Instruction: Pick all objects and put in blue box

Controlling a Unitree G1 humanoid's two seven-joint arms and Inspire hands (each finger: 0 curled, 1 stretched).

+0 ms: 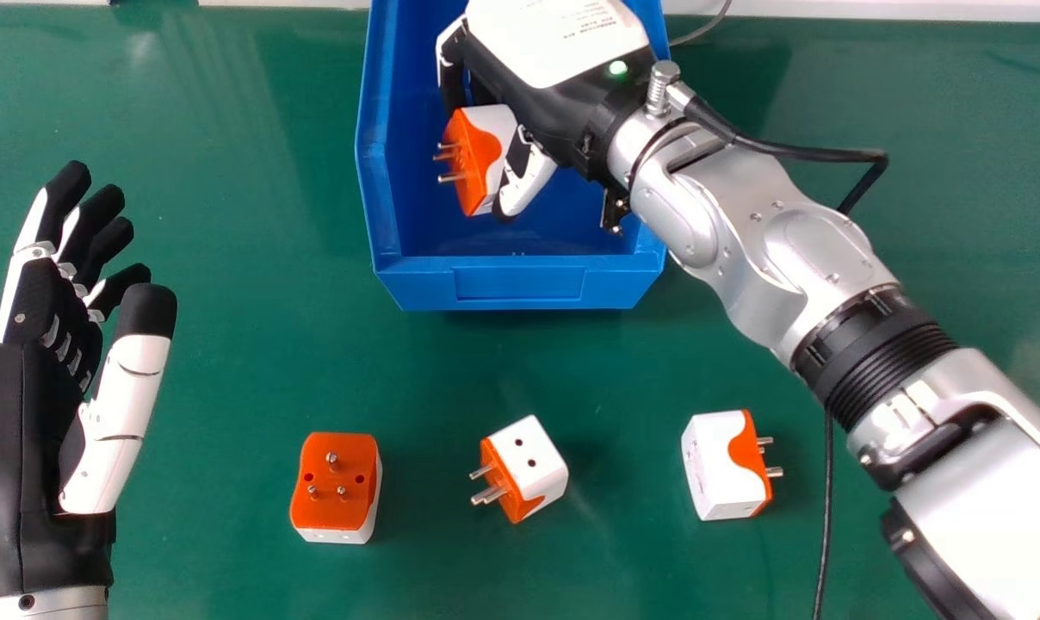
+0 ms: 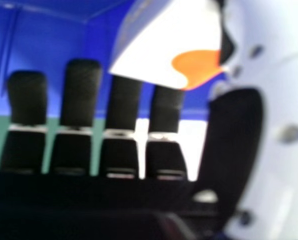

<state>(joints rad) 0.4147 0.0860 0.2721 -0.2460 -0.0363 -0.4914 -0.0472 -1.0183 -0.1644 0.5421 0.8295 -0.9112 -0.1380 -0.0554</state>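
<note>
Tabletop (image 1: 219, 362) in glossy green, pale strip (image 1: 873, 9) beyond, adapter (image 1: 492, 142) pinched in right robot hand (image 1: 530, 182)

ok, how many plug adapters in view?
4. One adapter in the right hand, over the blue box; three on the green table: left, centre and right in the head view. More may be hidden in the box.

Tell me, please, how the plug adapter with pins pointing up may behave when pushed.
The plug adapter would probably slide rather than roll, because its body is boxy. It looks stiff, like hard plastic, so it should hardly bend. Its metal pins point up, so they should not catch on the table.
</note>
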